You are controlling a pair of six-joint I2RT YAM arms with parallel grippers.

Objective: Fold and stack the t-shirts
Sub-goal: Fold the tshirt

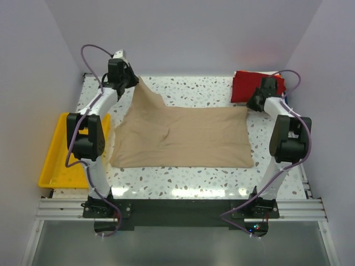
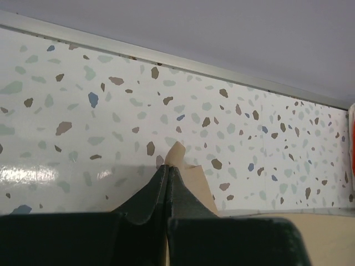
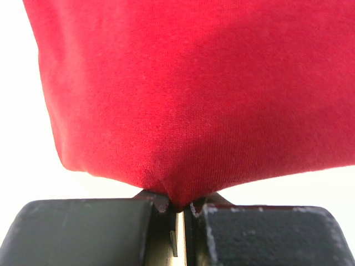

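Corner of tan cloth t-shirt is pinched tight in left gripper and lifted, likely to start the fold. Right gripper is clamped on dark red cloth t-shirt edge, purpose unclear.

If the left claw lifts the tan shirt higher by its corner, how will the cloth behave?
Probably floppy: the tan shirt rises to the left claw in a sagging peak while the rest lies flat. Likely light, since a thin pinch holds the corner up. It may drag and wrinkle across the table rather than slide stiffly.
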